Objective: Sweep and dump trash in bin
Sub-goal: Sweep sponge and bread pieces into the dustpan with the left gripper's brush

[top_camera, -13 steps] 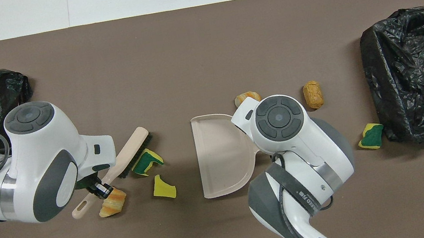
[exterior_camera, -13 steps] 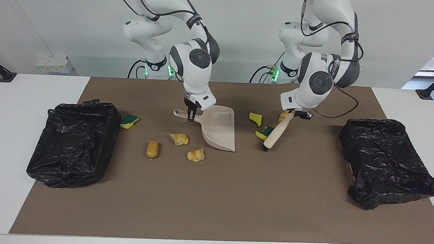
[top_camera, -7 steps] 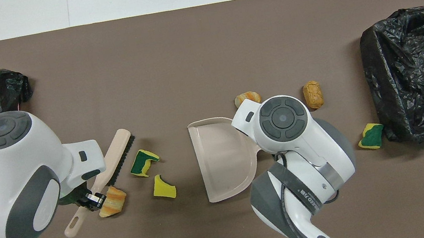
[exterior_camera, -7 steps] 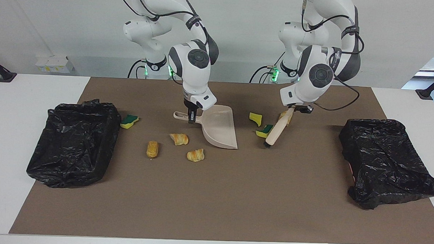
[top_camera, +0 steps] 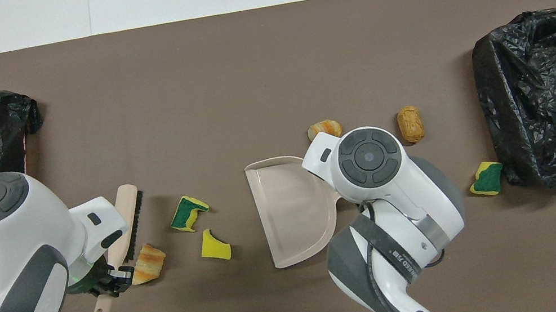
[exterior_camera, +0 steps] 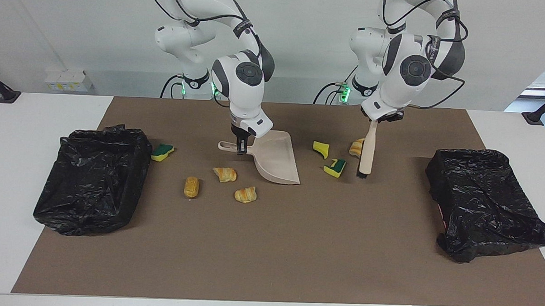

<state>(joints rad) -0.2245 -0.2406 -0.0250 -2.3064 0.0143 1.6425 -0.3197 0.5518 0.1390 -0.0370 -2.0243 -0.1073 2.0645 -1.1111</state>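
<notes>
I am gripping the brush (exterior_camera: 367,149) by its handle with my left end effector (exterior_camera: 377,122), fingers clamped tight on it; the brush is hanging steeply, handle up and bristle end down at the brown mat (exterior_camera: 269,243), its long axis running away from me. My right end effector (exterior_camera: 241,146) is closed on the handle of the dustpan (exterior_camera: 274,158), which is lying near the middle of the table (exterior_camera: 9,162) with its wide mouth tipped down to the mat and facing toward my left arm's side, handle pointing toward my right arm's end. The trash is lying scattered on the mat in two groups. Beside the brush, toward my left arm's end, a croissant lump (top_camera: 148,263) is lying just clear of the brush, with a green-and-yellow sponge piece (top_camera: 187,213) and a plain yellow sponge piece (top_camera: 214,246) between the brush and the dustpan. By the dustpan, three bread lumps (exterior_camera: 225,174) (exterior_camera: 245,194) (exterior_camera: 191,187) are lying apart from one another, farther from me than the pan's handle. Another sponge piece (exterior_camera: 162,152) is sitting just beside the black-lined bin (exterior_camera: 90,178) at my right arm's end; a second black-lined bin (exterior_camera: 484,201) is sitting at my left arm's end.
</notes>
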